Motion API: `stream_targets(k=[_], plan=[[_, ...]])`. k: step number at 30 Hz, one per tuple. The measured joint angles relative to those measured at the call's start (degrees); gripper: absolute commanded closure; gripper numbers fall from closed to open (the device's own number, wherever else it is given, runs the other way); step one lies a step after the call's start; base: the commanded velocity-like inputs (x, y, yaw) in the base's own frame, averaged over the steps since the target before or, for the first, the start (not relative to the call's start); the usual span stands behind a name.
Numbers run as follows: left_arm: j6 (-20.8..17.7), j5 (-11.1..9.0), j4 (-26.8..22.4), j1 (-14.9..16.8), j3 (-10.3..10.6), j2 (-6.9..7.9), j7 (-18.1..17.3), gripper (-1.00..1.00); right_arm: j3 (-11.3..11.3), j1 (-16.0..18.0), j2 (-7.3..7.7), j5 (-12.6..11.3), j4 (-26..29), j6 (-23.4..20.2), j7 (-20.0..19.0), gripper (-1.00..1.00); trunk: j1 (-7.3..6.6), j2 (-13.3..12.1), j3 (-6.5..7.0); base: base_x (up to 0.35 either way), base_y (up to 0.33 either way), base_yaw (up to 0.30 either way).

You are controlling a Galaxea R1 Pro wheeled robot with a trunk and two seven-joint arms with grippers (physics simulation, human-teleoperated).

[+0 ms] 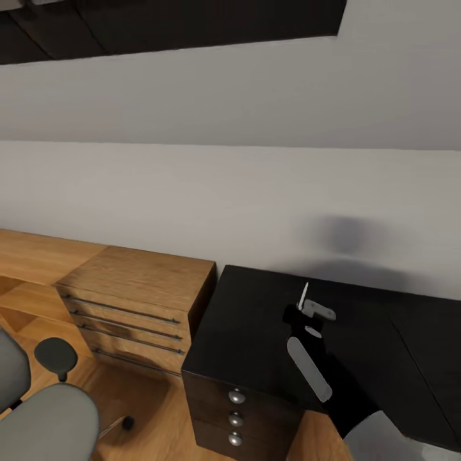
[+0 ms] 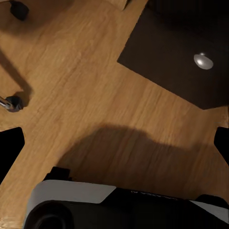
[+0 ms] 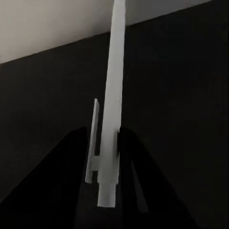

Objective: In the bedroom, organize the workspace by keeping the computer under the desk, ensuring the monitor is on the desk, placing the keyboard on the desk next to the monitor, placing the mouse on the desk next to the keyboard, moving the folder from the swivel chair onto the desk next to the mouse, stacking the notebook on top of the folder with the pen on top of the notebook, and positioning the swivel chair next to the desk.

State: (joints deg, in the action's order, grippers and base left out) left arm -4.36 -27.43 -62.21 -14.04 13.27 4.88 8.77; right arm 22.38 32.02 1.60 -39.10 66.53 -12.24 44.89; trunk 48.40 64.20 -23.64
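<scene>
Careful: your right arm's fingers (image 1: 306,306) are pinched on the pen (image 3: 113,109), a thin white stick standing nearly upright above the dark counter (image 1: 256,320), and none of the other workspace things, neither notebook nor folder, can be seen near it. If you let go now, the pen would likely drop on its end, tip over and roll on the bare top, perhaps off the edge near the wooden drawer unit (image 1: 137,301). The grip sits low on the pen, so a quick swing could make it pivot or slip between the pads. The swivel chair (image 1: 45,410) stands on the wooden floor (image 2: 95,95) at your left. Your left arm's fingers hang low over that floor, spread wide and holding nothing.
</scene>
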Motion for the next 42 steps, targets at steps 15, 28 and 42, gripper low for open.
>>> stream_targets(k=[15, 28, 42], plan=[[0.2, 5.6, 4.3, 1.1, -0.2, -2.61, 0.1, -1.0, -22.2, 0.1, 0.46, 0.1, -6.9, 0.1, -8.7, 1.0, -3.3, -6.0, 2.88, 0.0, 0.0, -0.289], [0.8, 5.7, 4.4, 1.2, -0.5, -2.51, 0.1, -1.0, -27.7, 0.1, 1.27, 0.1, -7.5, 0.2, -9.3, 1.0, -3.52, -6.4, 3.07, 0.0, 0.0, -0.293], [0.8, 5.8, 4.4, 1.2, -0.6, -2.56, 0.1, -1.0, -27.9, 0.1, 1.6, 0.2, -7.5, 0.2, -9.3, 1.0, -3.52, -6.4, 3.07, 0.0, 0.0, -0.293]])
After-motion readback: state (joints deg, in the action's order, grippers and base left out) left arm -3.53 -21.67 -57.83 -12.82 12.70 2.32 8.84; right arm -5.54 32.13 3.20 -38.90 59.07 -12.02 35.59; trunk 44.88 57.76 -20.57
